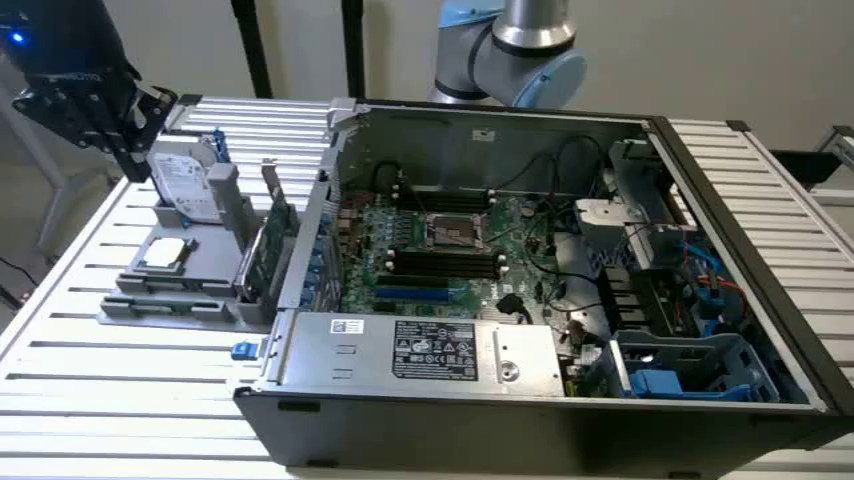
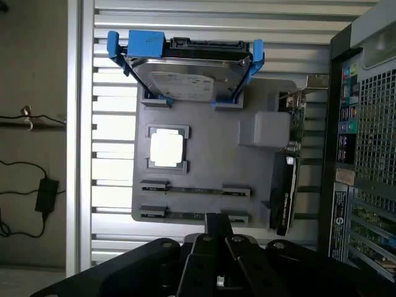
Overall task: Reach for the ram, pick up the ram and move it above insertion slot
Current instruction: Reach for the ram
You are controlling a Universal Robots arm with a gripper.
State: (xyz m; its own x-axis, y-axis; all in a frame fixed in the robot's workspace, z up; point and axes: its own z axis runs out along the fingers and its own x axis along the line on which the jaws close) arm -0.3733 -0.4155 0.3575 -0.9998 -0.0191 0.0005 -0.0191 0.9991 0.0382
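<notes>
Grey plastic forms the parts tray (image 2: 210, 148), where the ram (image 2: 195, 190) lies untouched in a slot at the end away from the hard drive (image 2: 185, 77). The gripper (image 2: 216, 218) hovers above that tray end, fingers pressed together and empty. The reach looks barely begun, and a grasp would call for parting them across the stick's thin edge.

You find the computer case (image 1: 534, 425) on the counter (image 1: 107, 400), with the parts tray (image 1: 134, 283) just beside it at the exterior view's left. On the tray, the hard drive (image 1: 180, 190) stands at the far end, the processor (image 1: 163, 253) lies nearer, and the ram (image 2: 195, 189) nearest. The expansion card (image 1: 274, 250) stands along the case-side edge.
</notes>
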